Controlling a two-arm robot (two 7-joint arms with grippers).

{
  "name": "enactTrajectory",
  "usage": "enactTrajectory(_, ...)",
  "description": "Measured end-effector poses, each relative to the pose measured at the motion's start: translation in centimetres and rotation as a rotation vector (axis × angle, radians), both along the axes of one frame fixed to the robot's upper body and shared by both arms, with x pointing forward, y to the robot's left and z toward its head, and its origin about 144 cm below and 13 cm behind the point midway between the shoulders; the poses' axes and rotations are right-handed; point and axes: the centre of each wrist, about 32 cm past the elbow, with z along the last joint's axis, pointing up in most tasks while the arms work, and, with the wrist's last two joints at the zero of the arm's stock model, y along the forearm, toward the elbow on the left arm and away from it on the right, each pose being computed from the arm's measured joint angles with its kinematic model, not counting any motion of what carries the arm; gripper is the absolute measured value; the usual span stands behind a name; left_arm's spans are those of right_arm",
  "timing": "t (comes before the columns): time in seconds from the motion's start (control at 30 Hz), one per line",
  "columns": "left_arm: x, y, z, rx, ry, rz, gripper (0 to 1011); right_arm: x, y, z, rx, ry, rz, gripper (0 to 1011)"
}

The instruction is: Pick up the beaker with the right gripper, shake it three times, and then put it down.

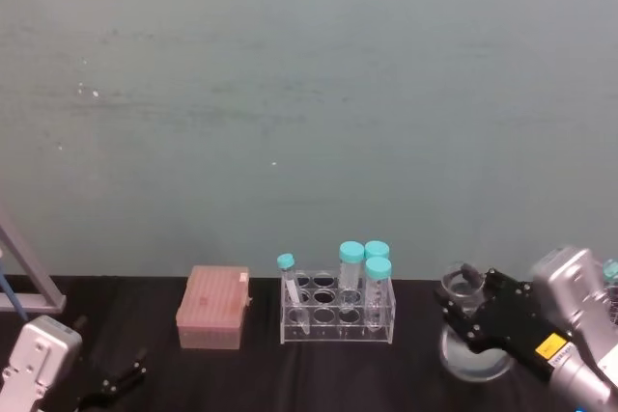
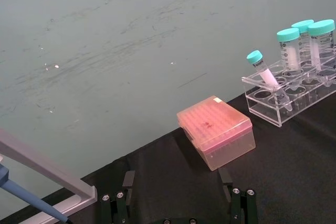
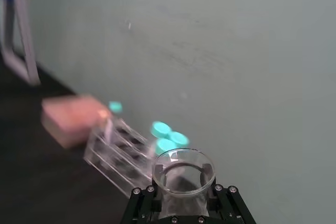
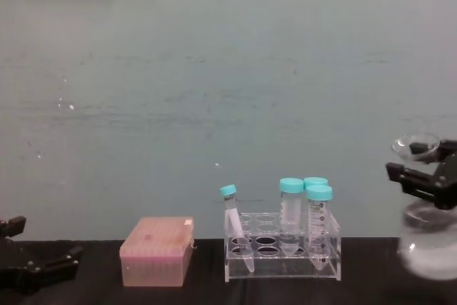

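Observation:
The beaker (image 1: 473,352), a clear glass conical flask, is at the right end of the black table, to the right of the tube rack. My right gripper (image 1: 463,301) is shut on its neck just under the flared rim. In the chest view the beaker (image 4: 427,248) has its rim well above the rack and its wide base smeared, so I cannot tell whether it touches the table; the right gripper (image 4: 418,176) clamps the neck. In the right wrist view the beaker (image 3: 183,171) rim sits between the fingers (image 3: 142,199). My left gripper (image 2: 178,211) rests open, low at the near left.
A clear rack (image 1: 337,314) with several teal-capped tubes (image 1: 378,269) stands mid-table, close to the left of the beaker. A pink lidded box (image 1: 212,308) lies further left. A metal stand (image 1: 29,277) leans at the far left. A teal wall backs the table.

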Motion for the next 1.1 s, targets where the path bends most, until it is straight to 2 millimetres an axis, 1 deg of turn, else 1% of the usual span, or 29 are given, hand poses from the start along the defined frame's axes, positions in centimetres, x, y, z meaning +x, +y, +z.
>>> enactTrajectory(0.03,0.0,0.0,0.0,0.000,0.000,0.000,1000,0.0,-0.2,0.3,-0.110,-0.050,0.001,450)
enactTrajectory(0.13,0.0,0.0,0.0,0.000,0.000,0.000,1000,0.0,-0.6,0.8,-0.282,-0.121,0.004,450)
enactTrajectory(0.3,0.0,0.0,0.0,0.000,0.000,0.000,1000,-0.1,-0.8,1.2,-0.456,-0.186,0.003,450)
enactTrajectory(0.5,0.0,0.0,0.0,0.000,0.000,0.000,1000,-0.1,-0.8,1.3,-0.477,-0.202,-0.001,450)
enactTrajectory(0.63,0.0,0.0,0.0,0.000,0.000,0.000,1000,-0.1,-0.8,1.1,-0.374,-0.170,-0.004,450)
enactTrajectory(0.67,0.0,0.0,0.0,0.000,0.000,0.000,1000,-0.1,-0.8,0.9,-0.282,-0.139,-0.005,450)
enactTrajectory(0.73,0.0,0.0,0.0,0.000,0.000,0.000,1000,-0.1,-0.7,0.7,-0.175,-0.101,-0.008,450)
enactTrajectory(0.77,0.0,0.0,0.0,0.000,0.000,0.000,1000,-0.1,-0.5,0.4,-0.052,-0.050,-0.013,450)
enactTrajectory(0.93,0.0,0.0,0.0,0.000,0.000,0.000,1000,-0.3,0.1,-0.4,0.230,0.075,-0.028,450)
enactTrajectory(1.0,0.0,0.0,0.0,0.000,0.000,0.000,1000,-0.3,0.3,-0.6,0.305,0.113,-0.031,450)
enactTrajectory(1.1,0.0,0.0,0.0,0.000,0.000,0.000,1000,-0.4,0.5,-0.8,0.352,0.139,-0.033,450)
